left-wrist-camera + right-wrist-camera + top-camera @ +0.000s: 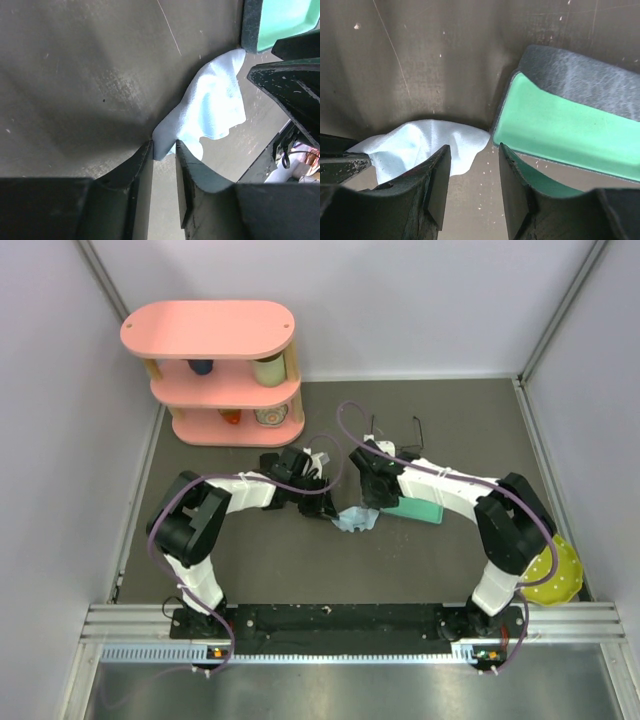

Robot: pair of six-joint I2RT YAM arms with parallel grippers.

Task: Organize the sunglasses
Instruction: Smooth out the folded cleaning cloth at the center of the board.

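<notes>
Pale blue cloth (pixel 215 100) sits right at the left gripper (pixel 164 150). One corner lies between the two fingertips (pixel 141 164) and touches both. The jaws are drawn in narrow, with a slot of table (pixel 75 75) showing further back between them. I can't tell whether they are nipping the fabric or only bracketing it. From that corner the cloth runs away from the hand in a rumpled, bunched fold, and past its far end I can see the green-lined case (pixel 285 20).

Over to the right gripper (pixel 473 147): fingers parted partway, the cloth's end showing in the left of the gap and bare table in the rest, nothing held. The cloth's edge lies just ahead of its left fingertip. Just off its right fingertip is the open case, dark outside and mint green inside, with one corner close to the tip.

From above, the two grippers face each other over the cloth, tips near one another. The wire-framed sunglasses (pixel 417 426) lie on the table beyond the right gripper, on the side away from the cloth. Their thin arms stick out toward the back wall, and neither hand touches them. A white sliver (pixel 322 456) peeks out beside the left wrist, and I can't tell if that's the white-framed pair. Further out, a pink shelf (pixel 210 330) stands beyond the left arm, and a yellow dotted dish (pixel 556 572) sits by the right arm's elbow.
</notes>
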